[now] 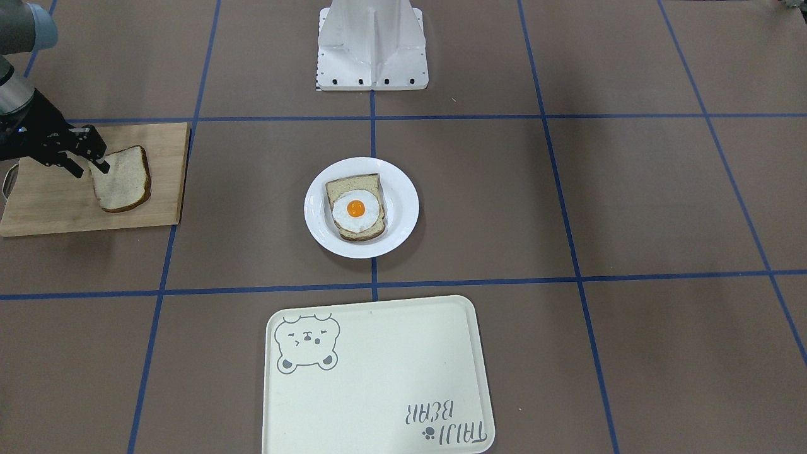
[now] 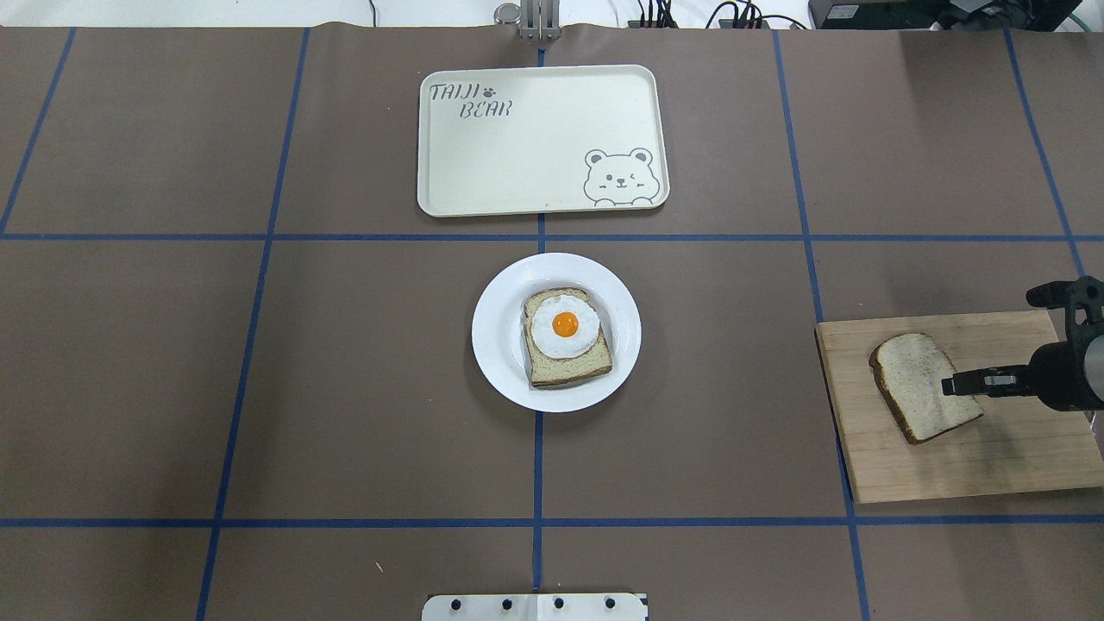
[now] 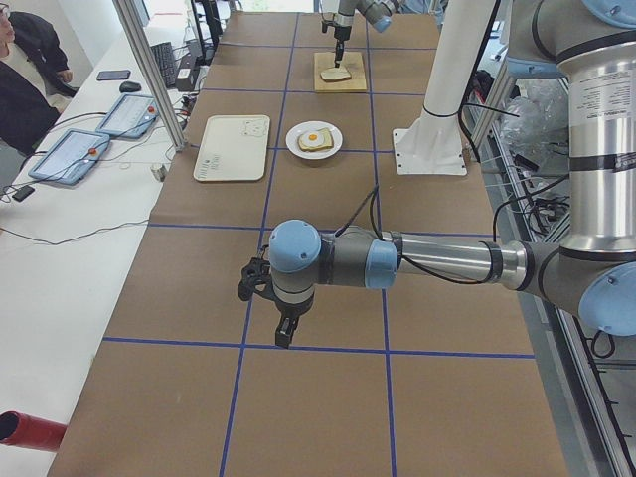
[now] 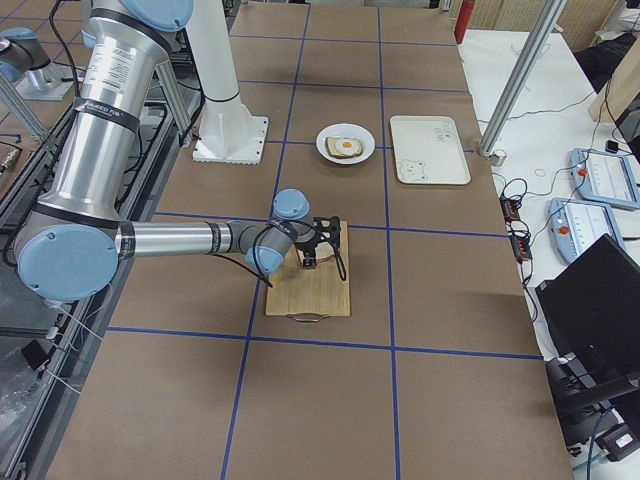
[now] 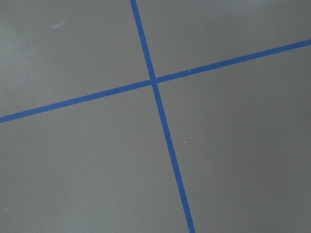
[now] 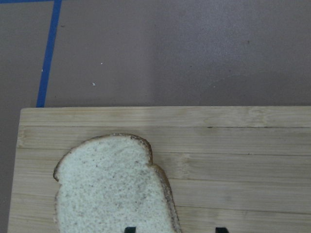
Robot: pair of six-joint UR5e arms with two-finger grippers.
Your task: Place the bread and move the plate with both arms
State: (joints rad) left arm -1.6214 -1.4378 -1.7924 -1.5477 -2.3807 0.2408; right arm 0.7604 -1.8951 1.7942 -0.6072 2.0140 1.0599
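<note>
**Bread pick in progress, nothing placed or moved yet**

Right gripper point(image 1: 93, 171) is down at the bread point(image 1: 123, 180) on the wooden cutting board point(image 1: 50, 202), coming in from the board's side away from the plate. Its wrist cam shows the fingertips point(image 6: 129, 229) spread. One is over the crumb, the other is past the crust over bare wood. So the jaws are parted and straddle the crust edge, with no clamp that I can see. The slice looks flat on the half of the board nearer the plate.

Left gripper point(image 3: 284, 338) hangs over bare table point(image 2: 259, 388) near a tape crossing point(image 5: 153, 81), well apart from plate and board. It shows only in the side view and its own wrist cam shows just table, so I can't tell whether its jaws are wide or narrow.

Plate point(image 1: 406, 208) sits mid-table on the centre tape line and carries the egg-topped slice point(image 1: 356, 211). Bear tray point(image 1: 378, 378) lies just beyond the plate, toward the table edge away from the robot. The two are not touching.

My read on progress: early, first step.
- Done: right arm lined up on the bread.
- Left: close on the slice, lift it, carry it to the plate and set it down, presumably on the egg slice.
- Then: bring the left arm in, take the plate rim from both sides and move the plate. The tray is the likely target, but that's a guess.
</note>
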